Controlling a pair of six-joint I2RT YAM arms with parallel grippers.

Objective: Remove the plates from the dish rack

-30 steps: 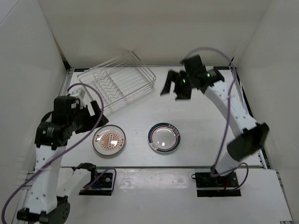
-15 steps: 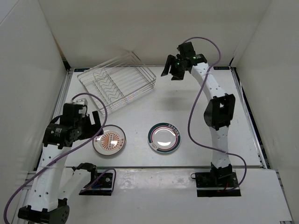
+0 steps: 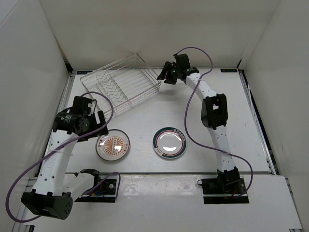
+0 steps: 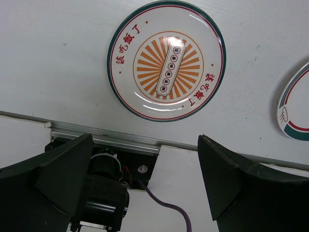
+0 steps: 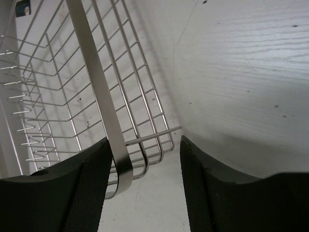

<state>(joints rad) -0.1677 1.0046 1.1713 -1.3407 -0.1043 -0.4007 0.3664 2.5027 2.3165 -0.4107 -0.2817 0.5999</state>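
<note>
Sunburst plate (image 3: 112,145) and teal-rimmed plate (image 3: 170,142) lie flat on the tabletop (image 3: 145,116) before the dish rack (image 3: 120,84); rigid, glazed, likely slippery and breakable, they suit a rim pinch; left end effector (image 4: 145,145) gapes empty above the former, right end effector (image 5: 145,159) stands parted at the rack's corner.

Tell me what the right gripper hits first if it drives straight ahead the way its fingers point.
The dish rack: in the wrist view its end wires and flat metal band sit right ahead of the right gripper. Depth is unclear, but nothing else shows in that line.
</note>
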